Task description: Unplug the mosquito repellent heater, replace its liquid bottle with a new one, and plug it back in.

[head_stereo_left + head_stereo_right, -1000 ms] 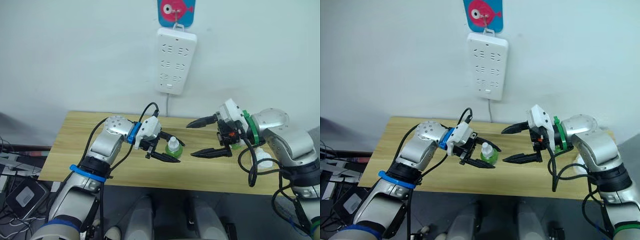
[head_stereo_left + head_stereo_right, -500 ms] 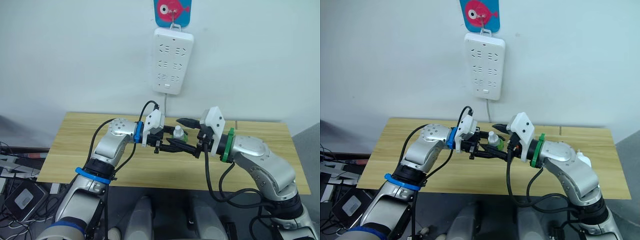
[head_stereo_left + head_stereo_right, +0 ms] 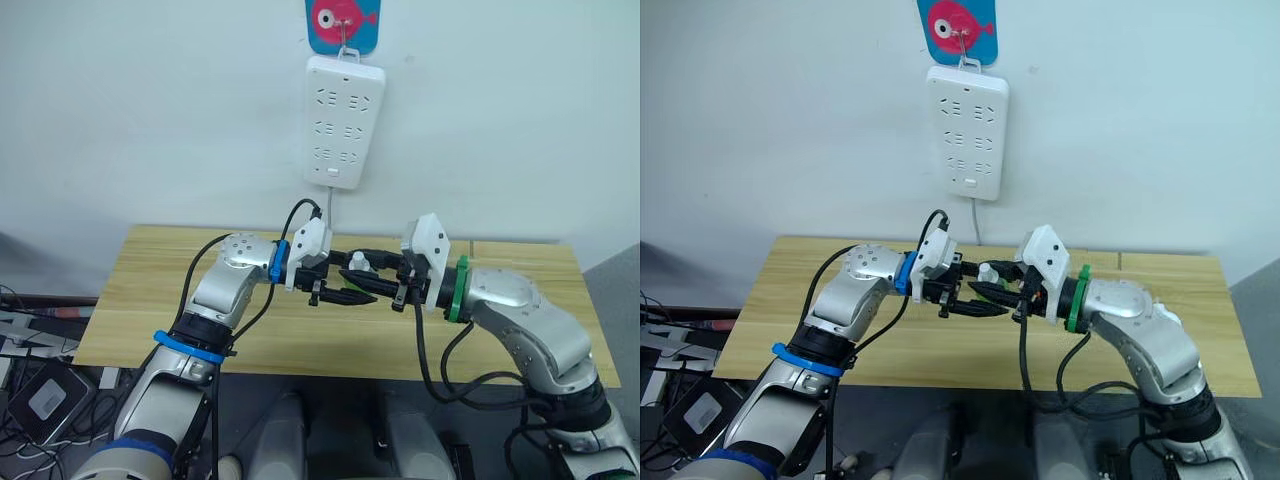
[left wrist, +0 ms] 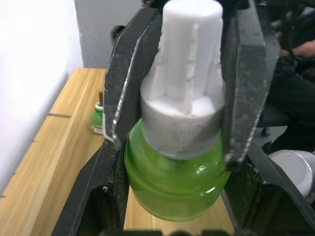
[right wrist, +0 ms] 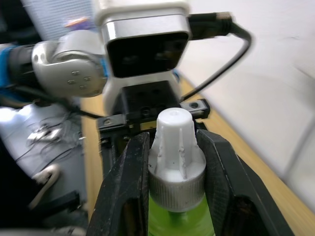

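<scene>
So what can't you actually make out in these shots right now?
- Green bottle: its base is hidden in the right wrist view, cut off by the lower edge.
- Small bottle on the table: too small to read.
- Bottle cap: in the head views, the right gripper fingers cover most of it.

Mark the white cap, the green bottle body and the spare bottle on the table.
white cap [image 4: 189, 59], left wrist view, ribbed side.
green bottle body [image 4: 172, 184], left wrist view, front.
spare bottle [image 4: 97, 118], left wrist view, green body.

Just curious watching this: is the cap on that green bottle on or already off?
On. The white cap sits on the green bottle; the right gripper clamps it, the left gripper holds the bottle.
</scene>
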